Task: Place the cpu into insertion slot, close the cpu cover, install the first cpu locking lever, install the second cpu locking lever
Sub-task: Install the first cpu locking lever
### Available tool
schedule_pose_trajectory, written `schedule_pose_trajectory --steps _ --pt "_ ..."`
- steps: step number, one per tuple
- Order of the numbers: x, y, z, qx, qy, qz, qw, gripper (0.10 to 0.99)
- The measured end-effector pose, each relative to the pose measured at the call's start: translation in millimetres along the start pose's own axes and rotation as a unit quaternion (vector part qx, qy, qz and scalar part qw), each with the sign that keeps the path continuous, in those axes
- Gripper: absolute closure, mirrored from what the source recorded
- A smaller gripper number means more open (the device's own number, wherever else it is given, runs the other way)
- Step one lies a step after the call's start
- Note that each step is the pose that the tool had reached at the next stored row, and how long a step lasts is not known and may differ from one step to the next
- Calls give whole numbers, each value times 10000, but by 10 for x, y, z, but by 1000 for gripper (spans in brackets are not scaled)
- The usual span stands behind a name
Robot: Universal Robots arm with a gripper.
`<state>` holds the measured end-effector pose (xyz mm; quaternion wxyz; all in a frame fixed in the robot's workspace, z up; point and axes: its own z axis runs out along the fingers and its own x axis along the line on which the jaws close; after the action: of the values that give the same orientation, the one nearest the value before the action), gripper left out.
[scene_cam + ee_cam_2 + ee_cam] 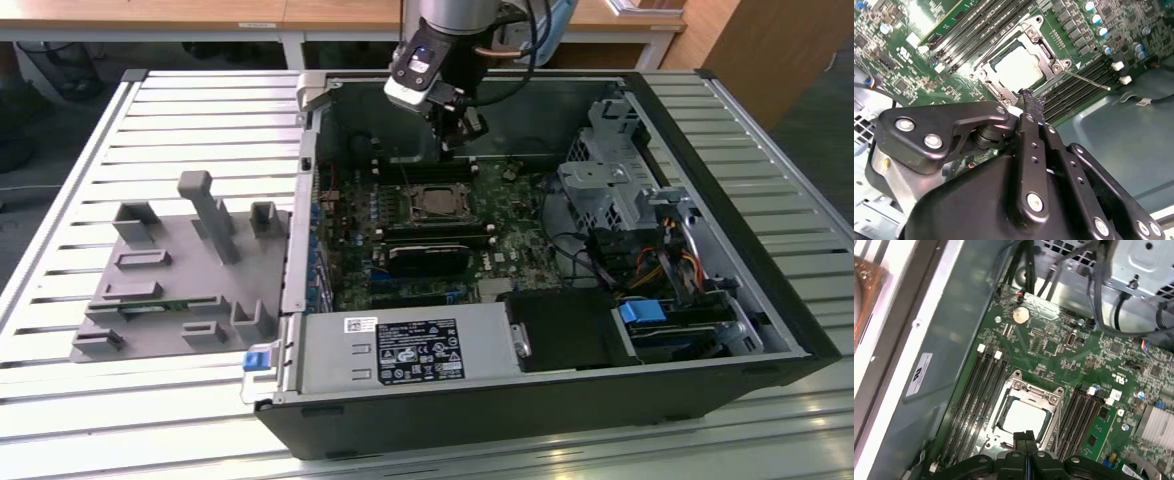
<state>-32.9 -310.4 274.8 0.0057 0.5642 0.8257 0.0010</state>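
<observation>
The gripper (465,142) hangs inside the open computer case (534,415), just above the green board (523,225). In both wrist views its two black fingers (1022,440) are pressed tight together with nothing between them. Their tips hover close over one edge of the socket.

The cpu (1023,419) sits in the socket in the middle of the board. It lies flat with its pale silver top facing up. It is almost square, but two sides are a little longer than the others. Its edges run straight along the long black memory slots (979,390) on both sides of it.

The cpu cover (1030,391) lies flat around the chip like a picture frame, and the chip shows through its window. In the second wrist view the cpu (1016,67) shines bright, and a thin metal lever (1086,80) sticks out from a corner of the cover (1050,49) across the slots.

In the exterior view a gray holder (174,290) sits on the slatted table (80,150), at the exterior view's left of the case.
</observation>
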Motion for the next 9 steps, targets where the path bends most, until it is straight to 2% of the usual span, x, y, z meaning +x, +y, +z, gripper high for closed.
schedule_pose_trajectory --steps 5,9 --pt "0 0 0 -2 2 -295 9996 980" --pt "0 0 0 -5 4 -562 9984 980"
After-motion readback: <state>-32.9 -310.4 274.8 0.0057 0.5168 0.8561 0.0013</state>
